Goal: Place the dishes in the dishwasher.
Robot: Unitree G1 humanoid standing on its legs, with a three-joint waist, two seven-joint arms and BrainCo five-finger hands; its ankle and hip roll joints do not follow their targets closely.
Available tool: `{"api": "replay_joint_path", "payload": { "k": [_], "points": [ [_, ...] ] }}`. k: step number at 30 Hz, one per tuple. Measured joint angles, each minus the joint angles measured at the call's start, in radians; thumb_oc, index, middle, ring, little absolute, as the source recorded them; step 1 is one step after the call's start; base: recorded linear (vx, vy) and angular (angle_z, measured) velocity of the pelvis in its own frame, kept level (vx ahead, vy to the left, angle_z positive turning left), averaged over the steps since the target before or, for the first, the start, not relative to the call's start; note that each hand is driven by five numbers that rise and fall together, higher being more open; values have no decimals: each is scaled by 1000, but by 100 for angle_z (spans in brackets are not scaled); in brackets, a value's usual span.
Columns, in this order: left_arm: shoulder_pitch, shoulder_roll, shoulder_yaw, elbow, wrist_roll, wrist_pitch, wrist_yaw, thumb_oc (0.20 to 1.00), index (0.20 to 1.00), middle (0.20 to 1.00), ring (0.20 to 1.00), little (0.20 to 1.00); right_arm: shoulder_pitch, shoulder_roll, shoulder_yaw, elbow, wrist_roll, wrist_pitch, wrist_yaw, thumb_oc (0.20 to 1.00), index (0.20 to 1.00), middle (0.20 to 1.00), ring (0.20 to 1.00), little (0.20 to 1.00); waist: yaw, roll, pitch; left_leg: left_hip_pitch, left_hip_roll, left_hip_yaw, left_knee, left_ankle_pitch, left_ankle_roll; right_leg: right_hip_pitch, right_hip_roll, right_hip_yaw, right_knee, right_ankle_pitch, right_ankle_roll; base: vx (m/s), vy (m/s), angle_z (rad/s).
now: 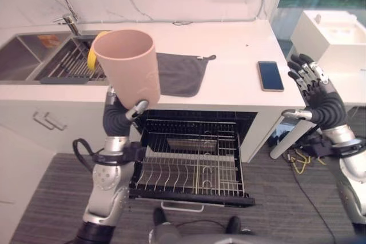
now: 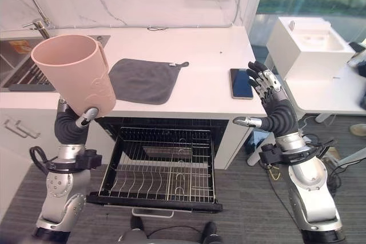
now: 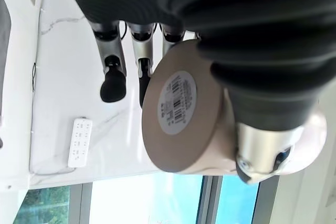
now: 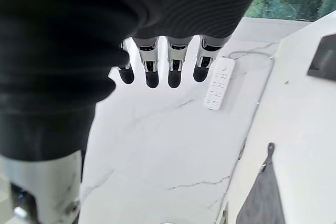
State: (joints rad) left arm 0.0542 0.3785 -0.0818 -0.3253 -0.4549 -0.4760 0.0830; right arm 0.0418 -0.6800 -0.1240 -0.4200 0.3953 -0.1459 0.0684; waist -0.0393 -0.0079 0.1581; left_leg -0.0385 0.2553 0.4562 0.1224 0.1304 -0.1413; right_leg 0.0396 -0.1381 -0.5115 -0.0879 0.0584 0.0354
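My left hand (image 1: 123,114) holds a large pink cup (image 1: 128,64) upright, mouth up, in front of the counter edge and above the left front of the open dishwasher. The left wrist view shows the cup's base (image 3: 181,103) with a barcode sticker, the fingers (image 3: 112,80) on one side and the thumb (image 3: 262,150) curled on the other. The dishwasher's lower wire rack (image 1: 191,197) is pulled out and carries no dishes. My right hand (image 1: 311,87) is raised open at the counter's right end, fingers straight, holding nothing.
A grey cloth (image 1: 180,72) and a black phone (image 1: 270,75) lie on the white counter. A sink (image 1: 34,55) with a rack and a yellow item (image 1: 91,55) is at the left. A white box (image 1: 329,32) stands at the right.
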Motion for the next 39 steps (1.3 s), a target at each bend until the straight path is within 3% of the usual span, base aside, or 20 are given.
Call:
{"api": "replay_joint_path", "payload": {
  "k": [2, 3, 4, 5, 6, 9, 10, 11, 12, 13, 14, 15, 16, 17, 19, 21, 25, 31, 34, 39],
  "points": [
    [-36, -2, -3, -24, 3, -13, -7, 200, 200, 200, 200, 200, 6, 23, -4, 3, -4, 2, -11, 1000, 1000, 1000, 1000, 1000, -31, 8, 0, 70, -7, 3, -30, -51, -19, -18, 30, 6, 2, 24, -9, -213, 317, 43],
    [-101, -7, -25, -14, 4, -10, -4, 200, 200, 200, 200, 200, -2, 85, -4, 10, -4, 4, -23, 1000, 1000, 1000, 1000, 1000, -62, 10, 0, 73, -20, 16, -76, -75, -17, -39, 30, 8, 22, 67, -1, -83, 311, 65],
    [-155, -7, -50, -10, 7, -4, -8, 200, 200, 200, 200, 200, -1, 110, 8, 9, -13, 6, -30, 1000, 1000, 1000, 1000, 1000, -68, 15, -1, 102, -47, 23, -151, -84, 4, -64, 26, 16, 50, 90, 7, 20, 379, 60],
    [-179, -6, -55, -7, 5, -3, -9, 200, 200, 200, 200, 200, 4, 134, 15, 11, -31, 6, -30, 1000, 1000, 1000, 1000, 1000, -68, 20, 0, 145, -80, 21, -218, -101, 36, -60, 23, 53, 48, 62, 28, 20, 340, 21],
    [-176, -2, -54, -6, 5, -2, -8, 200, 200, 200, 200, 200, 14, 141, 16, 10, -33, 7, -31, 1000, 1000, 1000, 1000, 1000, -68, 3, 0, 145, -110, 22, -218, -103, 43, -58, 1, 84, 45, 36, 50, 0, 300, 4],
    [-126, 2, -35, -11, 9, 13, -20, 200, 200, 200, 200, 200, 62, 172, 6, 10, -41, 16, -18, 1000, 1000, 1000, 1000, 1000, -63, -28, 0, 143, -203, 22, -216, -116, 91, -71, -87, 90, 42, 59, 75, -144, 176, 7],
    [-122, 12, -35, -11, 24, 16, -9, 200, 200, 200, 200, 200, 62, 172, 19, 10, -40, 27, -13, 1000, 1000, 1000, 1000, 1000, -56, -41, -1, 137, -215, 28, -217, -118, 109, -86, -112, 90, 59, 60, 97, -153, 55, -5],
    [-118, 31, -36, -11, 46, 18, -5, 200, 200, 200, 200, 200, 60, 174, 43, 10, -39, 28, -6, 1000, 1000, 1000, 1000, 1000, -53, -50, -7, 122, -208, 46, -218, -113, 133, -101, -119, 83, 82, 38, 108, -193, 5, -4],
    [-114, 39, -36, -11, 54, 19, -2, 200, 200, 200, 200, 200, 58, 176, 53, 11, -36, 27, -2, 1000, 1000, 1000, 1000, 1000, -47, -48, -8, 109, -191, 45, -218, -109, 137, -105, -106, 82, 108, 39, 96, -174, -55, 0],
    [-111, 46, -35, -11, 73, 19, 9, 200, 200, 200, 200, 200, 52, 175, 57, 11, -19, 27, 0, 1000, 1000, 1000, 1000, 1000, -38, -48, -11, 108, -174, 45, -212, -87, 137, -85, -94, 76, 107, 46, 88, -141, -79, 0],
    [-109, 68, -35, -11, 93, 20, 31, 200, 200, 200, 200, 200, 13, 183, 77, 19, -5, 26, 0, 1000, 1000, 1000, 1000, 1000, -23, -67, -23, 109, -173, 47, -211, -80, 131, -25, -101, 58, 71, 67, 72, -81, -85, -3],
    [-108, 74, -34, -6, 117, 20, 45, 200, 200, 200, 200, 200, -35, 194, 105, 21, 8, 26, 1, 1000, 1000, 1000, 1000, 1000, -5, -75, -29, 109, -172, 46, -211, -72, 121, 12, -89, 62, 19, 71, 83, -68, -92, 1],
    [-100, 71, -38, 8, 134, 22, 51, 200, 200, 200, 200, 200, -63, 190, 121, 23, 19, 29, 1, 1000, 1000, 1000, 1000, 1000, 3, -60, -30, 109, -163, 37, -211, -67, 115, 20, -78, 62, 9, 71, 83, -53, -83, 27],
    [-88, 65, -39, 20, 169, 47, 63, 200, 200, 200, 200, 200, -72, 177, 122, 18, 27, 51, -8, 1000, 1000, 1000, 1000, 1000, 3, -29, -34, 111, -153, 10, -211, -61, 107, 40, -61, 62, 1, 71, 82, -28, -68, 37],
    [-53, 62, -32, 21, 199, 56, 74, 200, 200, 200, 200, 200, -65, 155, 121, 20, 60, 76, -22, 1000, 1000, 1000, 1000, 1000, 4, -4, -48, 111, -139, -6, -212, -58, 100, 48, -47, 65, 1, 62, 83, 14, -50, 23],
    [-34, 60, -30, 24, 250, 67, 89, 200, 200, 200, 200, 200, -64, 170, 123, 20, 67, 97, -32, 1000, 1000, 1000, 1000, 1000, 3, -6, -51, 114, -137, -5, -212, -51, 90, 53, -45, 65, 1, 30, 78, 1, -19, 1],
    [-68, 62, -82, 105, 385, 120, 139, 200, 200, 200, 200, 200, -71, 169, 158, 20, 120, 144, -30, 1000, 1000, 1000, 1000, 1000, -6, -1, -61, 112, -128, -7, -213, -47, 78, 50, -43, 66, 0, 25, 82, 0, 0, 0],
    [-113, 66, -163, 151, 530, 151, 259, 200, 200, 200, 200, 200, -85, 178, 228, 22, 164, 197, -47, 1000, 1000, 1000, 1000, 1000, -11, -26, -93, 115, -130, 0, -212, -42, 76, 41, -43, 76, -4, 31, 79, -3, 1, -4],
    [-157, 50, -195, 181, 566, 174, 315, 200, 200, 200, 200, 200, -89, 248, 236, 25, 215, 226, -69, 1000, 1000, 1000, 1000, 1000, -20, -31, -107, 129, -131, 19, -212, -41, 83, 44, -44, 93, 1, 36, 78, -22, -4, -17],
    [-245, 13, -274, 258, 643, 197, 400, 200, 200, 200, 200, 200, -187, 285, 335, 79, 225, 272, -89, 1000, 1000, 1000, 1000, 1000, -36, -29, -110, 131, -130, 22, -212, -40, 84, 48, -44, 98, 0, 39, 76, -10, -5, -2]
  ]
}}
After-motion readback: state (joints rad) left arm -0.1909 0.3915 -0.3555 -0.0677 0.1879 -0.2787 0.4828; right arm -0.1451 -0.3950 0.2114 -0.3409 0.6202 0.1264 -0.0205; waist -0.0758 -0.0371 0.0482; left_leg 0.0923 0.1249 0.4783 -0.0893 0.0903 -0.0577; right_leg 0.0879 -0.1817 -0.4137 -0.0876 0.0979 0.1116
